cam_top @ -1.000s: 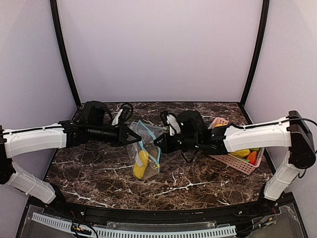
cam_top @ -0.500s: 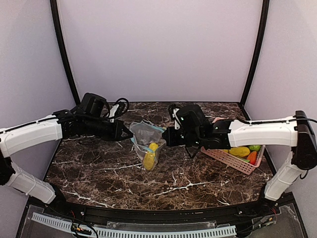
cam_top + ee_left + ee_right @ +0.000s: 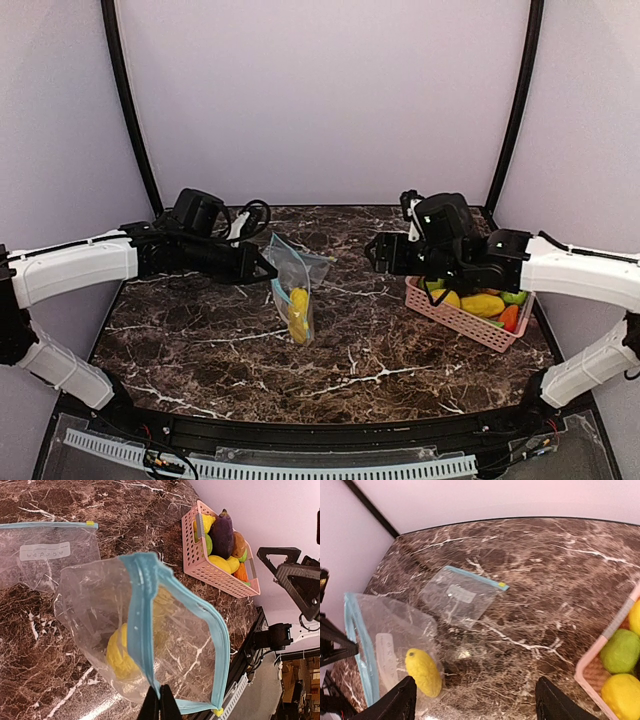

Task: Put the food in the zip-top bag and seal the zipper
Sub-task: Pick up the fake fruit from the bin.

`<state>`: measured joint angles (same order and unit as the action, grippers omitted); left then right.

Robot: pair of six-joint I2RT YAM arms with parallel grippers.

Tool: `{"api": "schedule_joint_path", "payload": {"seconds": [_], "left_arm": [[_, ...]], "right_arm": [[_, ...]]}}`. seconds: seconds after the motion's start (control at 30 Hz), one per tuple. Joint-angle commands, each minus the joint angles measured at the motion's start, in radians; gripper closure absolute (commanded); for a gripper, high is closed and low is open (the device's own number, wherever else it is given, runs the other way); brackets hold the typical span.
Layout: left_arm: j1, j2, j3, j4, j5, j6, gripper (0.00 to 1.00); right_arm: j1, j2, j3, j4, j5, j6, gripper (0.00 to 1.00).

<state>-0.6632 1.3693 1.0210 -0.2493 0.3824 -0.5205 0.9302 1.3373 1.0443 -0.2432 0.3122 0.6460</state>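
A clear zip-top bag (image 3: 292, 285) with a blue zipper rim hangs over the table's middle. My left gripper (image 3: 160, 703) is shut on that rim (image 3: 141, 625). The bag's mouth gapes. One yellow food piece (image 3: 119, 652) lies in the bag's bottom, also showing as a yellow fruit (image 3: 423, 672). My right gripper (image 3: 477, 705) is open and empty, apart from the bag and left of the pink basket (image 3: 452, 313). More food fills the basket: a purple eggplant (image 3: 222, 526), yellow pieces (image 3: 483, 305), a green lime (image 3: 620, 650), an orange-red piece (image 3: 509, 318).
A second, empty zip-top bag (image 3: 461, 597) lies flat on the dark marble table (image 3: 390, 360), behind the held one. Black frame posts (image 3: 128, 105) stand at the back corners. The table's near edge has a black rail (image 3: 330, 432).
My right gripper has opened, let go of the bag and pulled back right toward the basket. The bag now hangs from the left gripper alone, narrower, its yellow food at about the same height.
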Motion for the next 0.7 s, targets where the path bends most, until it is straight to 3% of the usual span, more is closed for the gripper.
{"api": "schedule_joint_path", "payload": {"seconds": [0.0, 0.17, 0.37, 0.67], "left_arm": [[0.008, 0.008, 0.018, 0.043, 0.031, -0.011, 0.99], [0.01, 0.009, 0.021, 0.058, 0.044, -0.019, 0.99], [0.01, 0.006, 0.021, 0.053, 0.042, -0.022, 0.99], [0.01, 0.011, 0.02, 0.047, 0.04, -0.022, 0.99]], "right_arm": [[-0.101, -0.096, -0.076, -0.139, 0.029, 0.026, 0.16], [-0.294, -0.144, -0.146, -0.254, -0.063, 0.059, 0.15], [-0.475, -0.159, -0.248, -0.261, -0.202, 0.06, 0.19], [-0.577, -0.104, -0.309, -0.212, -0.278, 0.032, 0.21]]}}
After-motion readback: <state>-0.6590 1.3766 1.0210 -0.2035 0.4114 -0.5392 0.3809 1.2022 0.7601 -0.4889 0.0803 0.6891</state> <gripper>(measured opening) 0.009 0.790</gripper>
